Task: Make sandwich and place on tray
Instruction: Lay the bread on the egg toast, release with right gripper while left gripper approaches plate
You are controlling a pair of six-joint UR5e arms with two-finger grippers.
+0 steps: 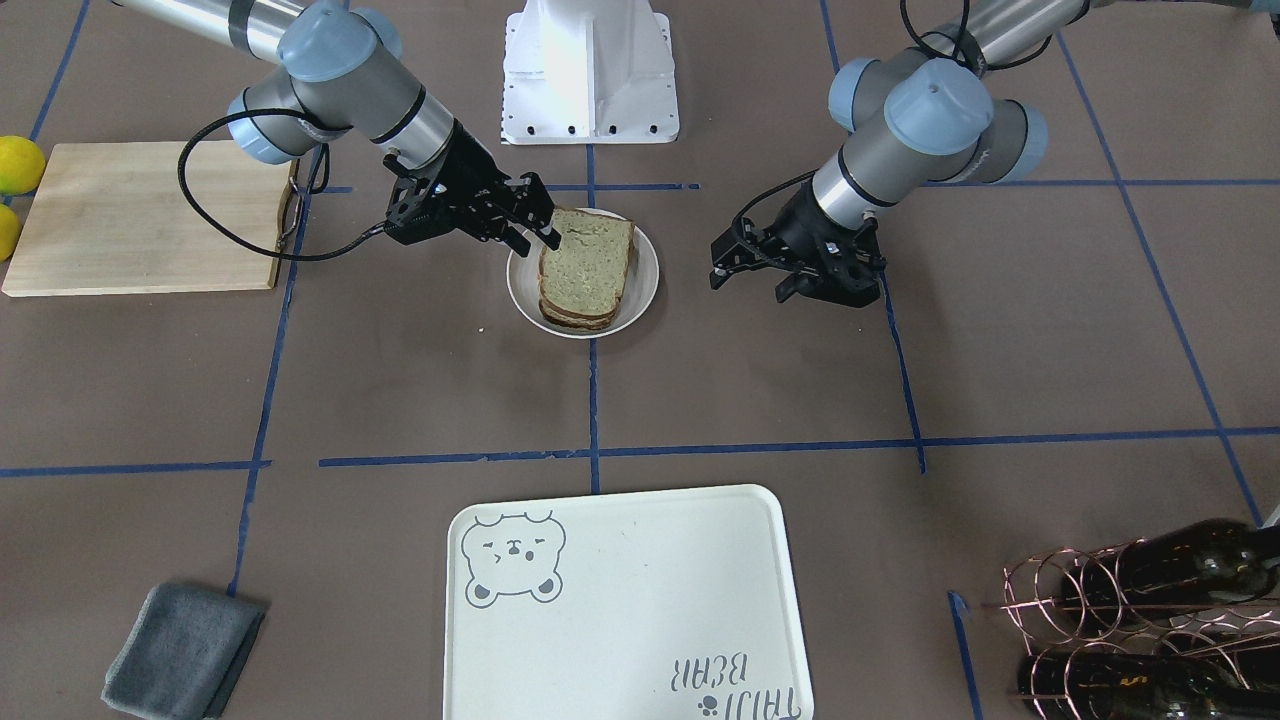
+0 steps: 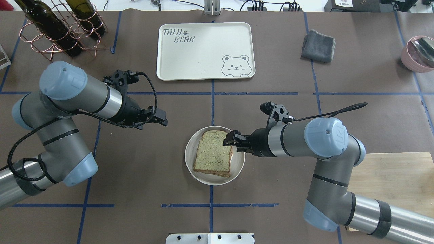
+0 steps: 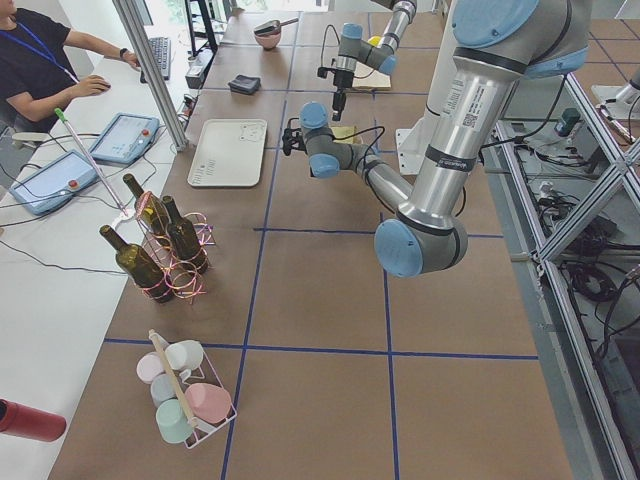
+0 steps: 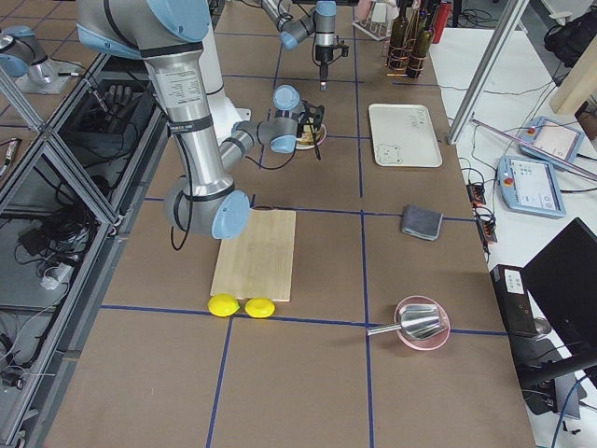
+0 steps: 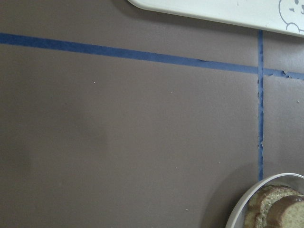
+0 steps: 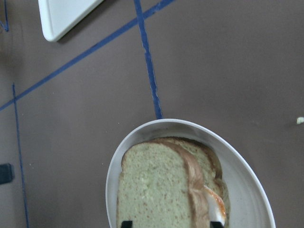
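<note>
The sandwich (image 1: 585,270) lies on a small round white plate (image 1: 648,262) at the table's middle: two greenish-tan slices stacked, a bit of white and orange egg (image 6: 216,204) showing at one edge. It also shows in the overhead view (image 2: 213,157). My right gripper (image 2: 229,139) is open at the sandwich's edge, its fingertips (image 6: 126,223) half apart above the top slice. My left gripper (image 2: 162,118) hovers open and empty beside the plate, apart from it. The white bear-face tray (image 2: 203,51) lies empty across the table.
A wooden cutting board (image 1: 140,215) with lemons (image 1: 18,165) beside it lies on my right. A grey cloth (image 2: 318,45) lies right of the tray, a wire rack with wine bottles (image 2: 57,30) left of it. A pink bowl (image 2: 417,52) is far right.
</note>
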